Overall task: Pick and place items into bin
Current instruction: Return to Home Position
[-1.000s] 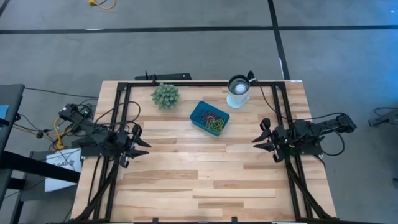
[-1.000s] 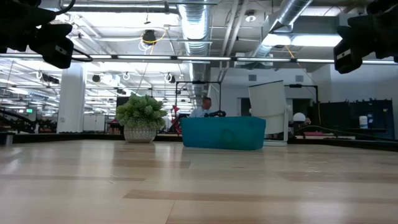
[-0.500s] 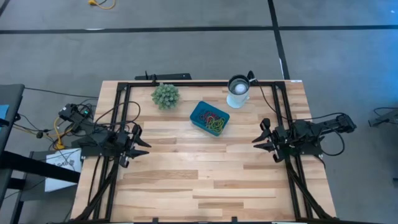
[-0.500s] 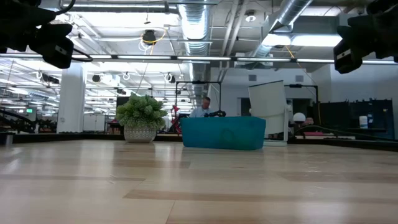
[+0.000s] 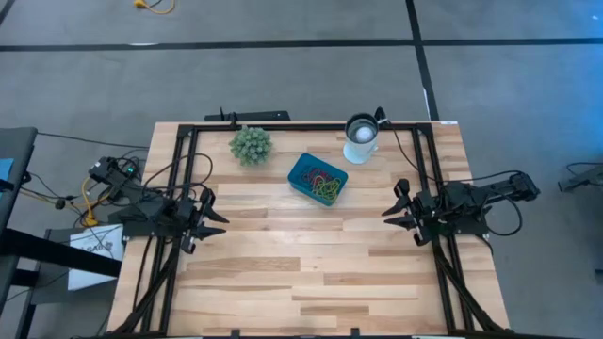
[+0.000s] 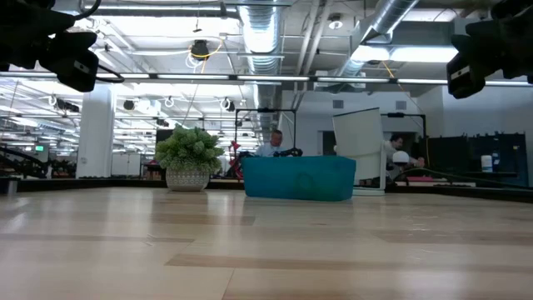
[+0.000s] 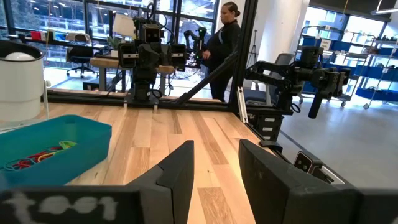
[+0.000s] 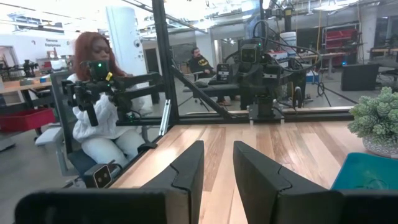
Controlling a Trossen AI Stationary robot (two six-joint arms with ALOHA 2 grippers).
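The teal bin [image 5: 317, 179] sits on the table's far middle, with a tangle of coloured rubber bands [image 5: 326, 183] lying inside it; the bin [image 7: 50, 146] and bands [image 7: 38, 155] also show in the left wrist view, and the bin [image 6: 300, 178] in the low view. My left gripper [image 5: 219, 213] hovers at the table's left edge, open, holding nothing. My right gripper [image 5: 390, 209] hovers near the right edge, open and empty. Both point toward the table's middle, well away from the bin.
A spiky green plant [image 5: 251, 144] stands left of the bin, near the far edge. A white cup with a dark rim [image 5: 360, 137] stands to the bin's right. Bare wood fills the near half of the table [image 5: 301, 273]. People show beyond the table in the wrist views.
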